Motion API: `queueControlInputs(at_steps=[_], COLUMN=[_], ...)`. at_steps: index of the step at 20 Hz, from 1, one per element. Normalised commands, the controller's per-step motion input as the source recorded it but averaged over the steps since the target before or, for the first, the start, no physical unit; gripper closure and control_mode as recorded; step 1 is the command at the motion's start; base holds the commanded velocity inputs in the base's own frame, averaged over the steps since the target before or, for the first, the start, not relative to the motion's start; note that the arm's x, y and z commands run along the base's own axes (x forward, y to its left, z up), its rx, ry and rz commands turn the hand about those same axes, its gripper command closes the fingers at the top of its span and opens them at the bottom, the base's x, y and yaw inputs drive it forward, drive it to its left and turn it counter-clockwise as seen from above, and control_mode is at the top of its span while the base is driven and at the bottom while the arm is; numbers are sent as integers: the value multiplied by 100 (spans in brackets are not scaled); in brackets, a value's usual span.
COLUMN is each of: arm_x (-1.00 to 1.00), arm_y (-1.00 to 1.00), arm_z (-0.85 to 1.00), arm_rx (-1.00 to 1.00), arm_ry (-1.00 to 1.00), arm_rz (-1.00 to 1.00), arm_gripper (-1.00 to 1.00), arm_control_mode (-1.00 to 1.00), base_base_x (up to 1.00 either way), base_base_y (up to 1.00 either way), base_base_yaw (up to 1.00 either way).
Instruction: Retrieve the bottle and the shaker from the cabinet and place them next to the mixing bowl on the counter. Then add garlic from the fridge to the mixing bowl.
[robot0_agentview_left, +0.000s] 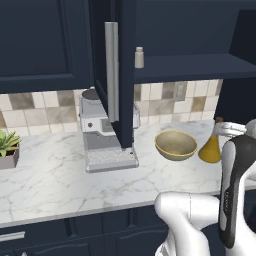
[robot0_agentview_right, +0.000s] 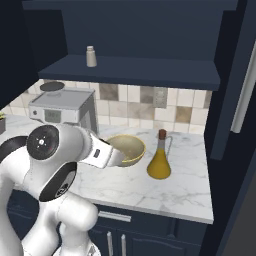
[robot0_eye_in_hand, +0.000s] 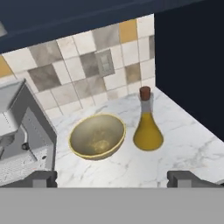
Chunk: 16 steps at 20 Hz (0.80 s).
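The yellow-amber bottle (robot0_eye_in_hand: 148, 129) with its reddish stopper stands upright on the white marble counter (robot0_eye_in_hand: 188, 146), just right of the tan mixing bowl (robot0_eye_in_hand: 97, 136) and apart from it. Both also appear from the base: bottle (robot0_agentview_left: 210, 148) (robot0_agentview_right: 160, 159), bowl (robot0_agentview_left: 176, 145) (robot0_agentview_right: 129, 148). The small grey-beige shaker (robot0_agentview_left: 139, 57) (robot0_agentview_right: 90, 56) stands on the shelf of the navy wall cabinet (robot0_agentview_right: 135, 70), whose door (robot0_agentview_left: 126, 75) hangs open. My gripper (robot0_eye_in_hand: 113, 180) is open and holds nothing, back from the bottle and bowl and above the counter. The garlic and fridge are out of view.
A steel coffee machine (robot0_agentview_left: 107, 137) (robot0_agentview_right: 62, 111) stands left of the bowl, under the open cabinet door. A potted plant (robot0_agentview_left: 7, 147) sits at the far left. A second navy door with a silver handle (robot0_agentview_right: 244, 97) juts out at the counter's right end.
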Motion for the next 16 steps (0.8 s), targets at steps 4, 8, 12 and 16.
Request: queueControlInputs(at_steps=[4, 8, 12, 16], arm_x=[-6, -7, 0, 0], arm_y=[27, 41, 56, 53], arm_z=[73, 78, 58, 44], arm_rx=[10, 0, -3, -9], arm_ry=[-4, -8, -2, 0], arm_rz=[0, 0, 0, 8], arm_gripper=[-100, -100, -100, -100], arm_control_mode=[-100, -100, -100, -100], base_base_x=[0, 0, 0, 0], base_base_y=[0, 0, 0, 0], base_base_yaw=[0, 0, 0, 0])
